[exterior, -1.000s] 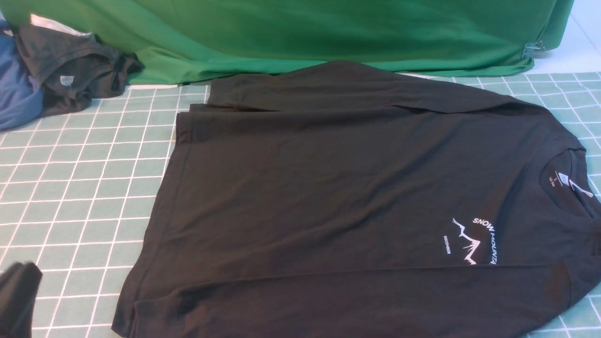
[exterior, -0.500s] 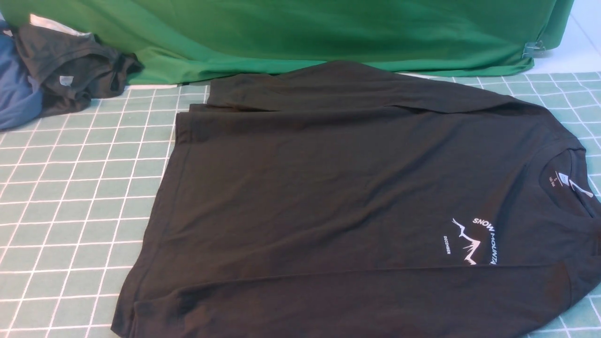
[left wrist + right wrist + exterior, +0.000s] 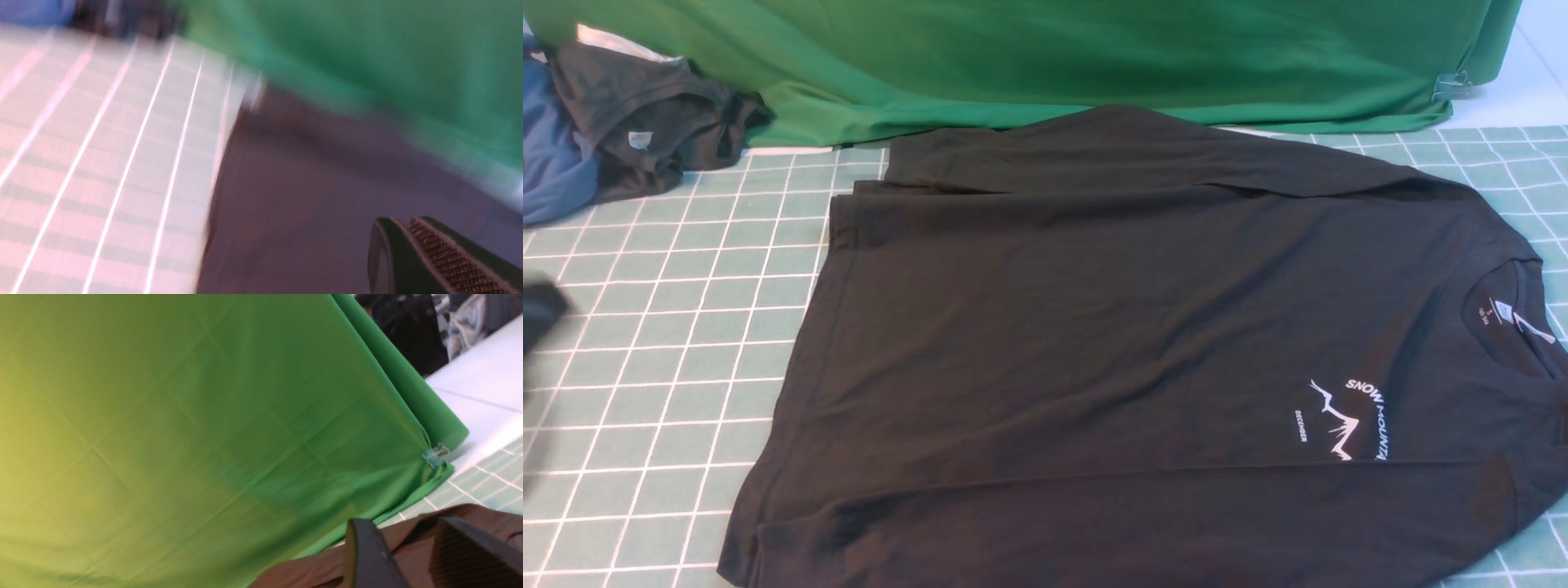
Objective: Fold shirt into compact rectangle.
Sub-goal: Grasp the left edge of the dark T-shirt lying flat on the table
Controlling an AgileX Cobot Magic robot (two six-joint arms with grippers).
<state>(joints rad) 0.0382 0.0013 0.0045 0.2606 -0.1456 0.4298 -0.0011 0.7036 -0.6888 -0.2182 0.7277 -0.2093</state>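
The black long-sleeved shirt (image 3: 1094, 343) lies flat on the green grid mat (image 3: 670, 327), hem to the left and collar with white neck label (image 3: 1499, 313) to the right. Its white mountain print (image 3: 1347, 420) faces up. Both sleeves lie folded in along the far and near edges. My left gripper (image 3: 535, 314) shows as a dark blur at the left edge, apart from the shirt. In the blurred left wrist view my left gripper (image 3: 402, 223) is shut with nothing in it. My right gripper (image 3: 402, 535) stands open above the shirt (image 3: 302, 575); the front view does not show it.
A big green cloth (image 3: 1054, 57) hangs along the back, held by a clip (image 3: 1452, 84) at the right. A crumpled dark grey garment (image 3: 645, 122) and a blue one (image 3: 551, 163) sit at the back left corner.
My left gripper left the lower left corner of the front view and now shows higher up at the left edge. The shirt has not moved.
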